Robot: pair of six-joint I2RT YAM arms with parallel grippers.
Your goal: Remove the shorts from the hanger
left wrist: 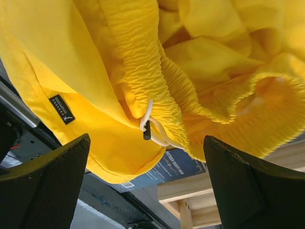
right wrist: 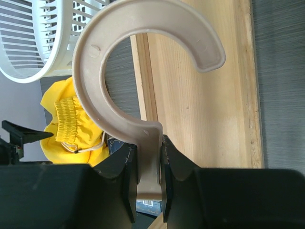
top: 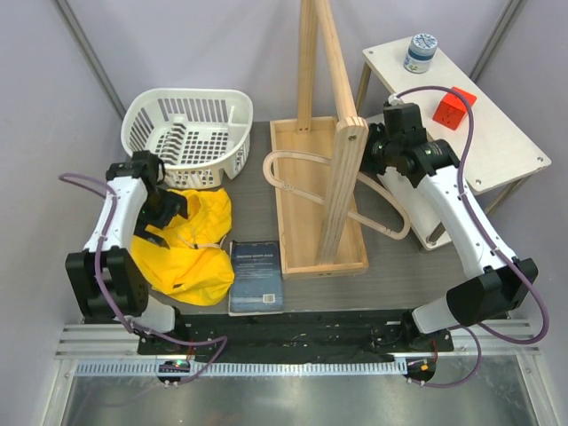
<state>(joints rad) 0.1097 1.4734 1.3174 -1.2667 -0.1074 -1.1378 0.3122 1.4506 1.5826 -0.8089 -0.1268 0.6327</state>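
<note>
We see a dark table (top: 399, 266) with a tall wooden rack (top: 337, 186) standing in its tray (top: 297, 222) at the centre. A white basket (top: 142, 115) sits at the far left.

Just on the near side of the basket, the shorts (top: 191, 257) lie in a crumpled heap on the table, off the hanger and well apart from it. From above the heap shows no clear long axis. In the left wrist view its gathered waistband runs from top centre down toward the right. The left gripper (left wrist: 147, 140) hangs over the heap's far-left part, jaws spread wide, with the fabric just beyond the fingertips; whether they touch it we cannot tell.

The hanger (right wrist: 88, 71) stretches across the tray, long axis left to right, sloping slightly toward the arms on the right. The right gripper (right wrist: 148, 157) is clamped narrowly on the hook's stem. The hook points straight away from the fingers, its mouth opening rightward in that view.

A blue book (top: 256, 275) touches the shorts' right edge. A white drawstring (left wrist: 148, 114) dangles off the waistband.
</note>
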